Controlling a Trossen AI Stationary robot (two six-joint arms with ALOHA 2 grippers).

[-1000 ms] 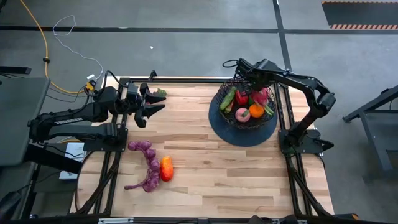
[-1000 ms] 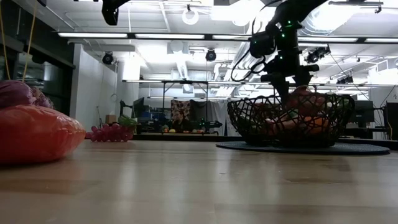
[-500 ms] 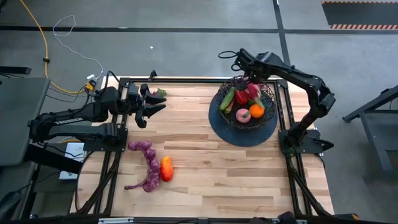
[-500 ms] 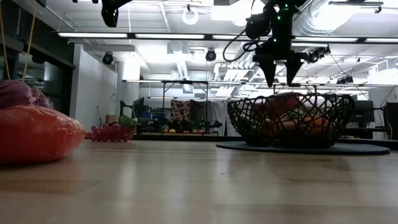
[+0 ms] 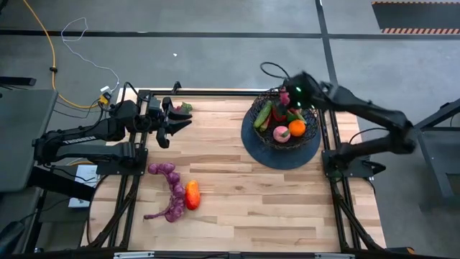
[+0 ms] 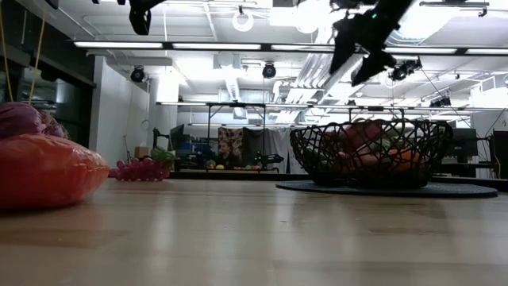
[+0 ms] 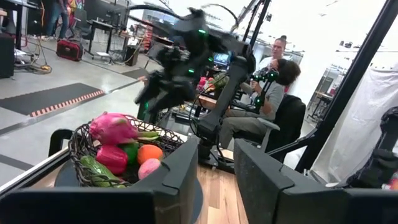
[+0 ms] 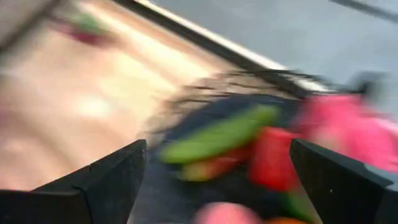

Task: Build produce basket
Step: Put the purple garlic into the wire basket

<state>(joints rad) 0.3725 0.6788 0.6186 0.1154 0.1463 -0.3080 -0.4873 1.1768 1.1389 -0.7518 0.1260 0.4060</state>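
The black wire basket (image 5: 253, 115) stands on its dark round base (image 5: 282, 155) at the table's far right. It holds pink, red, green and orange produce (image 5: 287, 122). My right gripper (image 5: 289, 96) is open and empty, high above the basket (image 6: 369, 151), as the low view (image 6: 355, 65) and its wrist view (image 8: 217, 180) show. My left gripper (image 5: 183, 116) is nearly closed and empty, raised at the far left; it also shows in its wrist view (image 7: 214, 171). Purple grape bunches (image 5: 169, 193) and an orange-red piece (image 5: 192, 195) lie on the table at the near left.
A small green and red piece (image 5: 186, 108) lies at the table's far edge by my left gripper. More grapes (image 6: 139, 169) show far off in the low view. A person (image 7: 277, 81) sits beyond the table's right side. Bare wood lies between the basket and the grapes.
My right gripper has gone up out of the basket and now moves fast high above it, tipped over. The pink piece and the other produce stay in the basket.
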